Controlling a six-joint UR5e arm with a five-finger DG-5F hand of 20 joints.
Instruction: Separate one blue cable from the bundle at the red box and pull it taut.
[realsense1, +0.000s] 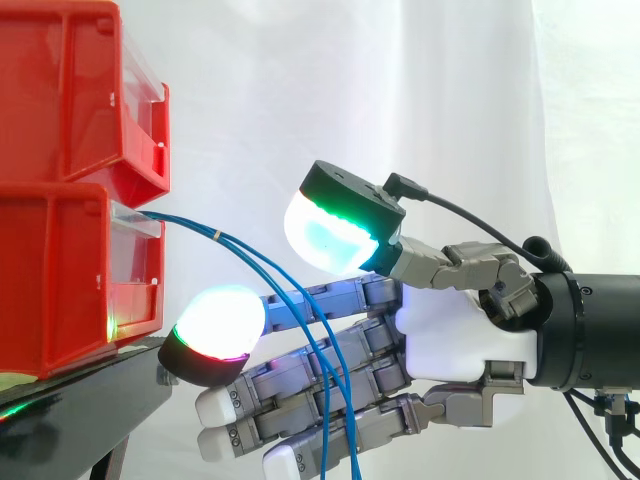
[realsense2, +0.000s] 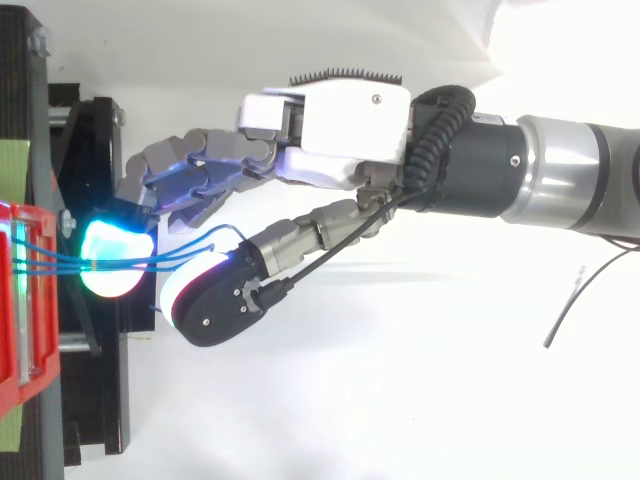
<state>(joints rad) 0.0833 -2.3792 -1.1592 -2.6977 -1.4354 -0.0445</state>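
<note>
Several thin blue cables (realsense1: 250, 255) cross the robot hand (realsense1: 460, 340).

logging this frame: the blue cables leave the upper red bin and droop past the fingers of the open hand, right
Not the upper one: the side view shows the blue cables leaving the lower red bin and drooping past the fingers of the open hand.

hand (realsense2: 340, 125) outstretched; blue cables (realsense2: 60, 262) from red box (realsense2: 30, 380) cross fingertip (realsense2: 110, 287)
</note>
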